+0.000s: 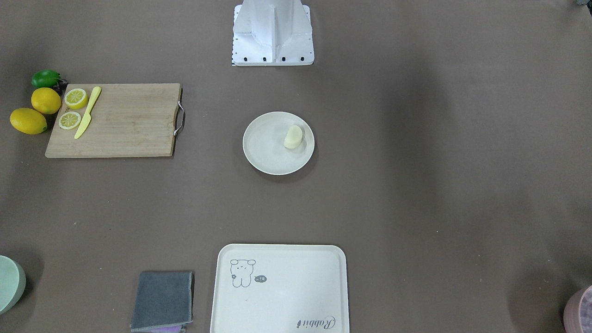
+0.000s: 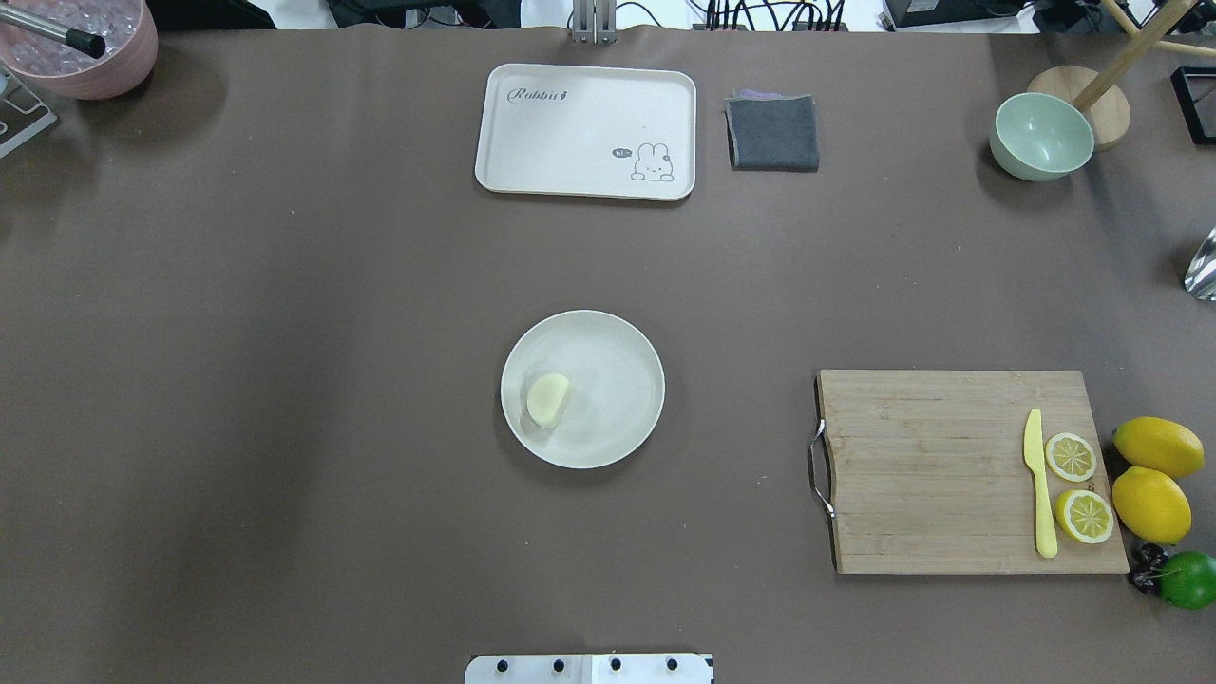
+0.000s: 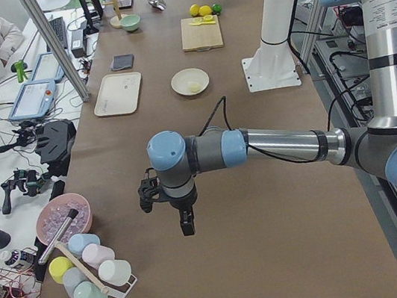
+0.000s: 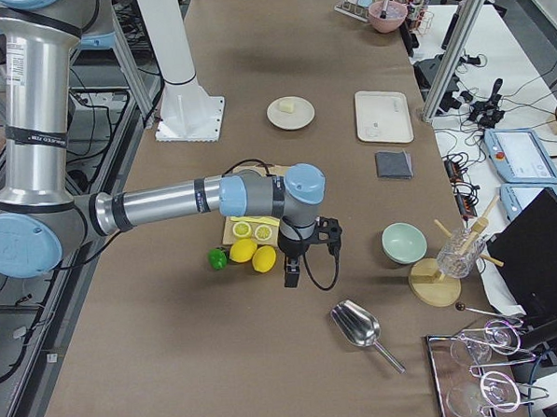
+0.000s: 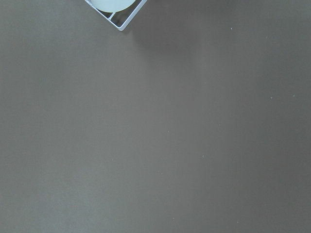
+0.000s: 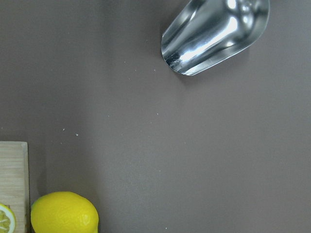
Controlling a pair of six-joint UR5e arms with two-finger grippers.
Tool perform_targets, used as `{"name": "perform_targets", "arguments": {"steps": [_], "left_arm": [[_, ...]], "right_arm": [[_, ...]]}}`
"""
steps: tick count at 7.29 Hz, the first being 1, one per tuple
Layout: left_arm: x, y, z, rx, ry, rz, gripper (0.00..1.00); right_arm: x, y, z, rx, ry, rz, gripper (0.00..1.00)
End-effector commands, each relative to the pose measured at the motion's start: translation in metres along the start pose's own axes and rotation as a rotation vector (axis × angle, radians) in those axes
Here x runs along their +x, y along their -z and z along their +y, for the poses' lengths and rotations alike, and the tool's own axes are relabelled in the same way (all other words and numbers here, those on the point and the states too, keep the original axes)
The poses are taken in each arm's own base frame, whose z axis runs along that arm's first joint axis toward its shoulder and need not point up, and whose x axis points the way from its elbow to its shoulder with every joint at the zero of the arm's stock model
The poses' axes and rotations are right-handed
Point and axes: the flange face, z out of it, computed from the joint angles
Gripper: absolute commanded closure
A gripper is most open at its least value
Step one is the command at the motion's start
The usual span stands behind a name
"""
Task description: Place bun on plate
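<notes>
The pale cream bun [image 2: 547, 399] lies on the round off-white plate [image 2: 613, 366] at the table's middle, on the plate's left side in the overhead view. It also shows in the front view, bun [image 1: 293, 137] on plate [image 1: 266, 152]. Both grippers are far from it and show only in the side views. My left gripper [image 3: 186, 225] hangs over bare cloth near the table's left end. My right gripper [image 4: 290, 275] hangs beside the lemons at the right end. I cannot tell whether either is open or shut. Nothing shows between their fingers.
A rabbit tray [image 2: 585, 130] and grey cloth [image 2: 772, 132] lie at the far edge. A cutting board [image 2: 940, 475] with knife, lemon slices and lemons [image 2: 1151, 484] sits right. A green bowl [image 2: 1040, 138], metal scoop [image 6: 214, 36], pink bowl [image 2: 81, 43] and cup rack [image 3: 90, 276] stand at the ends.
</notes>
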Motion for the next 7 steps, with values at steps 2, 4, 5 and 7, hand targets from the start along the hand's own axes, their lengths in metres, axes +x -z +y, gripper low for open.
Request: {"name": "perform_targets", "arguments": {"steps": [2,4,5,7], "left_arm": [[0.002,0.002,-0.001,0.004,-0.003,0.0,0.02],[0.003,0.003,-0.001,0.007,-0.005,0.0,0.02],[0.003,0.003,-0.001,0.007,-0.005,0.0,0.02],[0.003,0.005,0.001,0.011,-0.007,-0.003,0.02]], "right_arm": [[0.012,-0.004,0.003,-0.007,-0.02,-0.02,0.0],[0.036,-0.022,0.023,-0.031,-0.05,-0.025,0.0],[0.048,-0.027,0.037,-0.008,-0.034,-0.028,0.0],[0.053,-0.025,0.042,0.009,-0.044,-0.03,0.0]]}}
